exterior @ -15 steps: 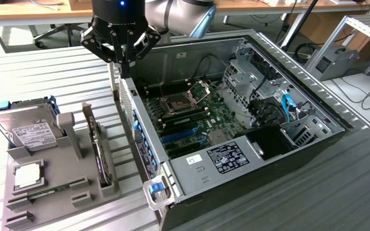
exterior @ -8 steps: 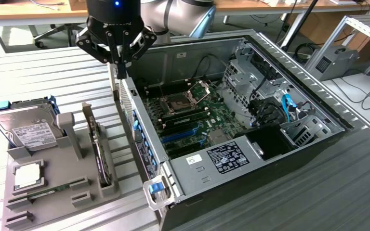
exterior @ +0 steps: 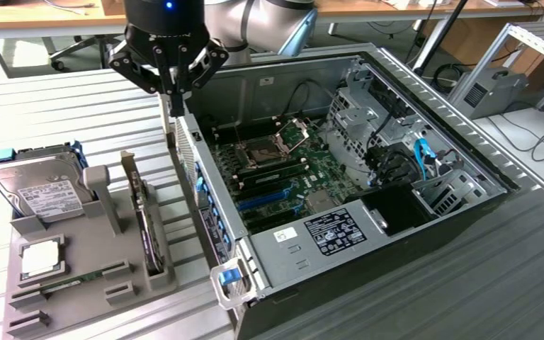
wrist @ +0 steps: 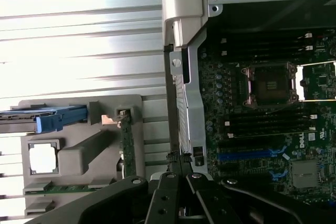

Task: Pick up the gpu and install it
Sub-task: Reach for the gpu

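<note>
Wrist view: closed pincer (wrist: 181,162) at case wall (wrist: 184,98); exterior: gpu (exterior: 144,219) in holder (exterior: 78,304).

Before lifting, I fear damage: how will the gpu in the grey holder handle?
Likely stiff: the gpu is a thin flat card. On edge in the grey holder, it may tip once freed. Its exposed board seems fragile.

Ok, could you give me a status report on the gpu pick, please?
Gripper shut, empty, over the case edge. Gpu on edge in gray holder, untouched. Nothing over it.
</note>
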You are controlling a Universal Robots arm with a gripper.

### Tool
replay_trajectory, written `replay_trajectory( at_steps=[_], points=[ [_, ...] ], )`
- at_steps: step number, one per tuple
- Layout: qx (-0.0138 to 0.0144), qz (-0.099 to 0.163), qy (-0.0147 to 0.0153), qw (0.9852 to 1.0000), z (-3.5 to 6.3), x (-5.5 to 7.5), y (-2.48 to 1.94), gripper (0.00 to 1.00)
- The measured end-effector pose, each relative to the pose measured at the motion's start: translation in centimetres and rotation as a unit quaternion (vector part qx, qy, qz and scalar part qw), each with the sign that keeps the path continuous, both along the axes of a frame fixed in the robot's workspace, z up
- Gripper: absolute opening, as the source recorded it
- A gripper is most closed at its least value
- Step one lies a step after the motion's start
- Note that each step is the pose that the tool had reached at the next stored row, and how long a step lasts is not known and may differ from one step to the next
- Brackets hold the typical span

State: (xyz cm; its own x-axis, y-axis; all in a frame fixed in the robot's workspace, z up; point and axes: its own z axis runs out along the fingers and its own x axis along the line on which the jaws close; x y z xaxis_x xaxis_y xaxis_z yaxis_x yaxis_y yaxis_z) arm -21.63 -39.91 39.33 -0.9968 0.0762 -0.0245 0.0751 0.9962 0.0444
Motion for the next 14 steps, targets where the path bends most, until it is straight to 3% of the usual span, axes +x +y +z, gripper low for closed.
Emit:
replay_trajectory(
  at_steps=[14],
  points=[
    [0.0000,0.000,0.0000,1.0000,0.00,-0.30,0.00,0.11]
  ],
)
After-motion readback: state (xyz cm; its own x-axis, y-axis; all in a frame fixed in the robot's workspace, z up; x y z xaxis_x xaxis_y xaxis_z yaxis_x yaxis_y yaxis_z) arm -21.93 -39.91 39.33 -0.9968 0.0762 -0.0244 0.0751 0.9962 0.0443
